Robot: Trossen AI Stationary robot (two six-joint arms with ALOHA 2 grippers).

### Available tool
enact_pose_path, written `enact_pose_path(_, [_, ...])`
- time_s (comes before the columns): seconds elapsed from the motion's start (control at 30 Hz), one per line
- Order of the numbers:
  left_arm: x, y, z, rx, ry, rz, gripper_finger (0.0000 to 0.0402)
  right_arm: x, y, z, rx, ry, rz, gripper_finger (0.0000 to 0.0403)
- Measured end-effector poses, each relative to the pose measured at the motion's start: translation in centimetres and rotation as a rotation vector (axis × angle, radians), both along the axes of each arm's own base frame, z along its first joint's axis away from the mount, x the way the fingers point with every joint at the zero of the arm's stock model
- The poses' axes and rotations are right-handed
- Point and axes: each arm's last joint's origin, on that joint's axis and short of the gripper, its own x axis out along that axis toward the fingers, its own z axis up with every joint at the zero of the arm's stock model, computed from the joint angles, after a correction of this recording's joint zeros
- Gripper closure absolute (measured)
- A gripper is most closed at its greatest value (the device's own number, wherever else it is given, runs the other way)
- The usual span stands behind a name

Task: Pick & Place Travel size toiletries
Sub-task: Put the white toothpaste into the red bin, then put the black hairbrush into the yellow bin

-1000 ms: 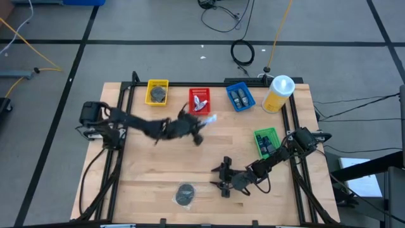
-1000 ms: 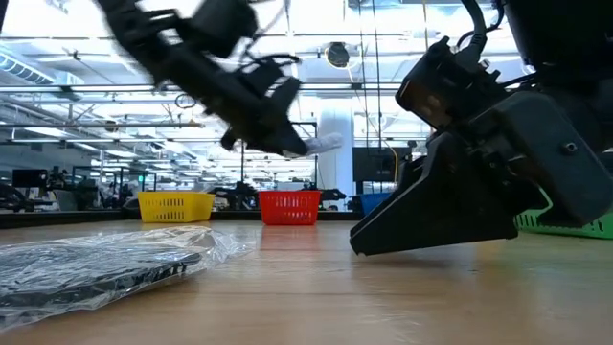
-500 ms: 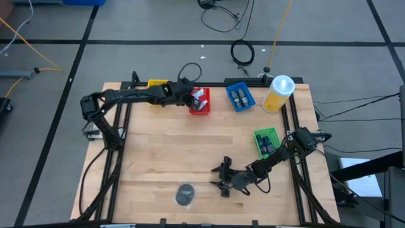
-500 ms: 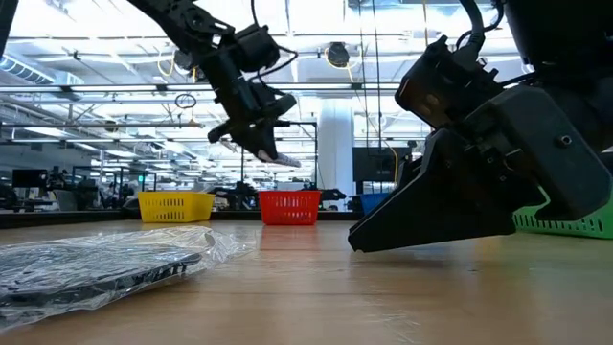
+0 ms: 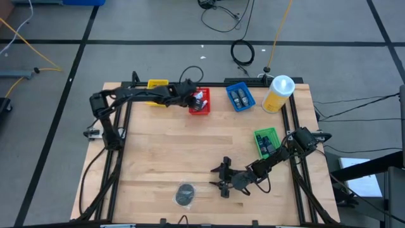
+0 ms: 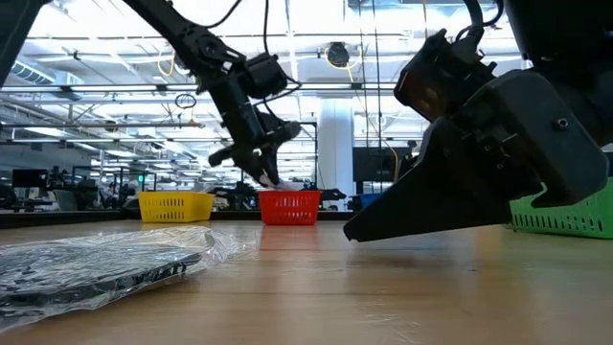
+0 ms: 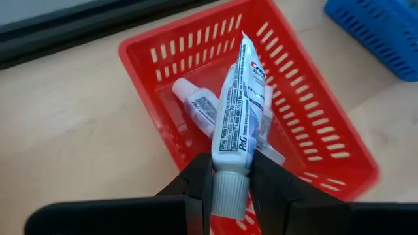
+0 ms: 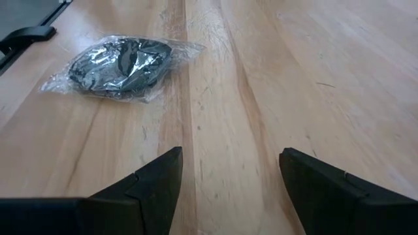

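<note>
Pinching a white toothpaste tube [image 7: 238, 124] near its capped end, your left gripper [image 7: 230, 179] hangs just above the red basket [image 7: 150, 52], where two more small tubes [image 7: 196, 104] already lie. Your right gripper [image 8: 228, 176] rests low at the table's near side, fingers [image 8: 153, 179] spread and holding nothing, with the plastic-wrapped dark puck [image 8: 121, 65] lying on the wood [image 8: 274, 72] just ahead of it.

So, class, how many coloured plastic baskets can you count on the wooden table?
4, along the far edge and right side: the yellow basket, partly hidden under the left arm; the red basket; the blue basket; and the green basket, nearer the right arm.
</note>
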Motion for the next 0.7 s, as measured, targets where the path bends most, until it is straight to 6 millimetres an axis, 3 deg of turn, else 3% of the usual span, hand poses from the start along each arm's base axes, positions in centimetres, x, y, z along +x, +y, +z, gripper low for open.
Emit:
enact_pose_path(0.17, [0.5,0.2,-1.1,-0.005,-0.004,-0.005,0.0321,0.0,0.0,0.0,0.001,0.0,0.002,0.0156])
enact_pose_path(0.37, [1.0,0.2,-1.1,-0.021,-0.055,-0.043,0.0253,0.0,0.0,0.0,0.003,-0.002,0.003,0.0156])
enact_pose_path(0.53, [1.2,0.2,0.1,-0.058,-0.152,-0.188,0.0193,0.0,0.0,0.1,0.004,-0.006,0.003,0.0156])
enact_pose_path(0.7, [1.4,-1.6,2.0,-0.027,-0.188,-0.354,0.0176,0.0,0.0,0.1,0.005,-0.008,0.003,0.0156])
